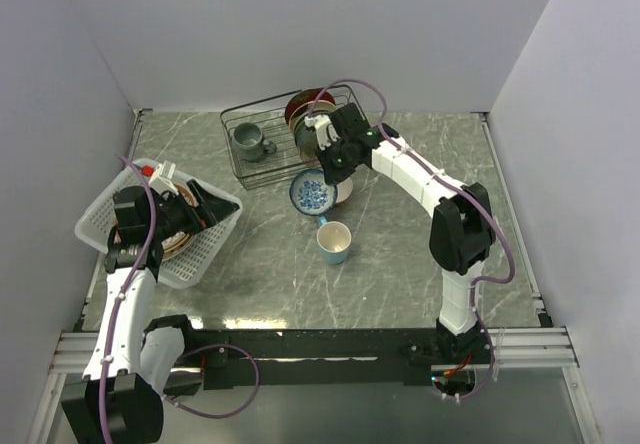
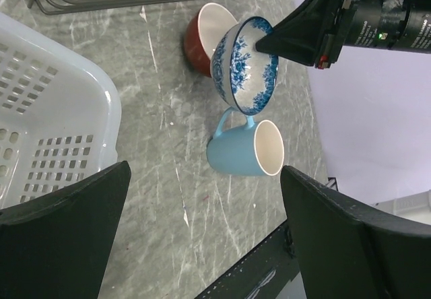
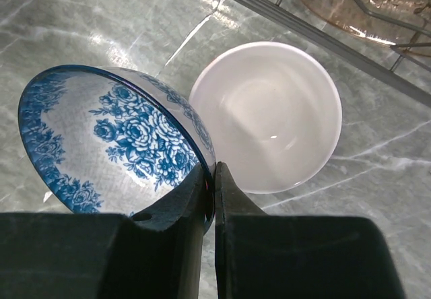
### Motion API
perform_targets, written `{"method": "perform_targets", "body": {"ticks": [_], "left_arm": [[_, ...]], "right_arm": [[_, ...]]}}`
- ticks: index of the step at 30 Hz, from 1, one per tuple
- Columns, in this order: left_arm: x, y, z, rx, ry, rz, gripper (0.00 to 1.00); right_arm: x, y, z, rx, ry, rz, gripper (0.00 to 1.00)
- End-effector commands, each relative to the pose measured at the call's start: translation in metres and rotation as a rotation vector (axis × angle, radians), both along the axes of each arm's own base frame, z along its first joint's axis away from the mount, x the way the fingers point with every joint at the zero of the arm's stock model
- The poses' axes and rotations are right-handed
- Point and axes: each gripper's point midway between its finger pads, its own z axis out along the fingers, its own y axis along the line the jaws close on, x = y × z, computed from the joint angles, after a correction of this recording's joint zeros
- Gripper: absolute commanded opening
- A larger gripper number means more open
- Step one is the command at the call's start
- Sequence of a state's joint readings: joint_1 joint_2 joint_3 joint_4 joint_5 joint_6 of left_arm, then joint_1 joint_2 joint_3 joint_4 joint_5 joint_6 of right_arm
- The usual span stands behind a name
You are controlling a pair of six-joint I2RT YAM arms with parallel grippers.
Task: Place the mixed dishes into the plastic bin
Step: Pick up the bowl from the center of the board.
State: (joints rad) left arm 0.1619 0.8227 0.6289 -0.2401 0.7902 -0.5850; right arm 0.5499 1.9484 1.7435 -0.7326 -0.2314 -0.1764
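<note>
Right hand pinches the rim of the blue-patterned bowl, held tilted beside a white-lined bowl on the desk. It is best carried leftward with a firm pinch, clear of the light blue mug, to the plastic bin, where the left hand hovers open.

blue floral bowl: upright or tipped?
Tipped. The right pincer is clamped on the rim of the blue floral bowl; that rim slants, unlike the level white bowl beside it.
</note>
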Motion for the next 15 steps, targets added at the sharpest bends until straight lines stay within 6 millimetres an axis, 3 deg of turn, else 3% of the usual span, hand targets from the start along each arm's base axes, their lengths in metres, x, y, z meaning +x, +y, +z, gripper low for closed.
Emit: {"method": "perform_targets", "body": {"ticks": [1,5,11,15], "left_arm": [[0.0,-0.007,0.01,-0.007,-0.071,-0.056,0.99],[-0.003,-0.016,0.012,-0.02,-0.075,-0.09,0.99],[-0.011,-0.052,0.014,0.003,-0.068,-0.139,0.99],[-0.014,-0.079,0.027,0.009,-0.076,-0.146,0.99]], "right_arm": [[-0.003,0.0,0.046,0.143,-0.044,0.022,0.07],[-0.016,-0.002,0.06,0.187,-0.044,0.075,0.06],[-0.039,0.001,0.066,0.235,-0.021,0.155,0.04],[-0.053,0.001,0.071,0.258,-0.024,0.203,0.02]]}}
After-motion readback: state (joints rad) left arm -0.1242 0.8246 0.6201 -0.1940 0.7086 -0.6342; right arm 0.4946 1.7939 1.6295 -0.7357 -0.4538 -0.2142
